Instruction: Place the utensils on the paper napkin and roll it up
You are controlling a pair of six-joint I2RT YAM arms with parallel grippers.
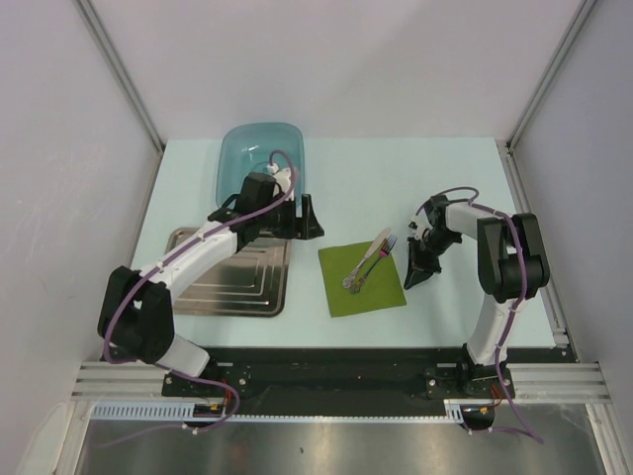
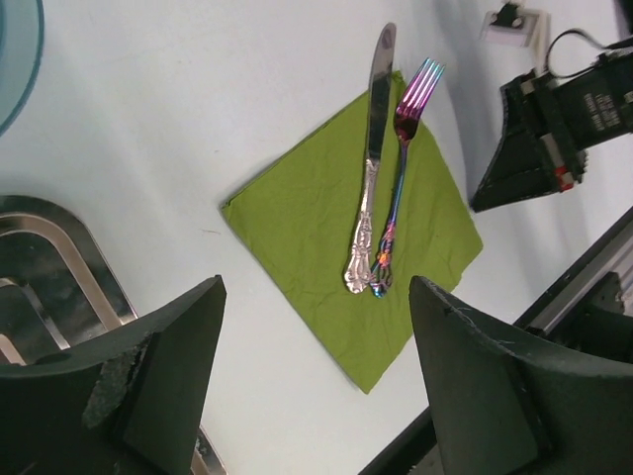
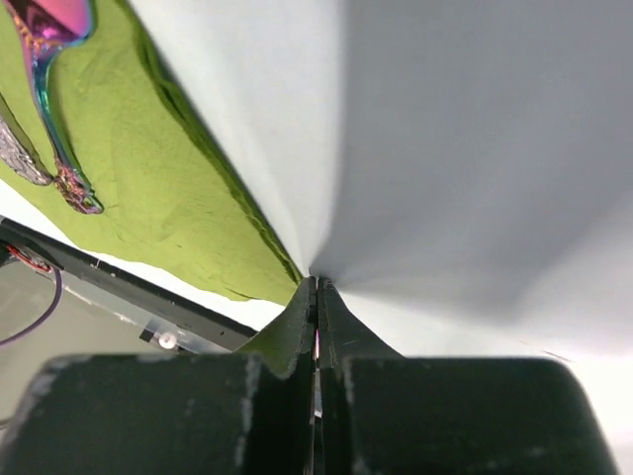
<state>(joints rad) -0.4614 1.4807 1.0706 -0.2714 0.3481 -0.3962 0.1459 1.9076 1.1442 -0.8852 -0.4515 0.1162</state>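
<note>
**Napkin** (image 1: 381, 289): an olive-green paper square, lightly creased. It lies flat on the desk (image 1: 445, 178), right of middle and close to the near edge, slightly skewed to the desk's edges. The knife (image 2: 371, 168) and fork (image 2: 401, 163) lie side by side on it, running diagonally. Their handle ends sit together near its middle, and the blade tip and tines overhang its far right corner. Both are silver with ornate handles, and the fork has a purple-to-blue sheen. I judge the placing step done: both pieces rest on the paper and lie parallel, which suits rolling it around them.

**Right claw** (image 3: 316, 289): down at the napkin's right edge, toward its near corner, jaws closed tight. The paper's edge runs beside the left fingertip, but I cannot tell how much paper is caught between the tips, if any. A pinch on that edge is the hold I need to fold the paper over the cutlery.

**Left claw** (image 2: 316, 396): jaws wide apart and empty, held above the desk left of the napkin. There it is clear of the roll and free to steady the cutlery if it slides.

**Surroundings:** a steel tray (image 1: 247, 287) sits at the near left, and a teal basin (image 1: 237, 158) lies toward the far edge behind the left arm. Neither touches the napkin.
</note>
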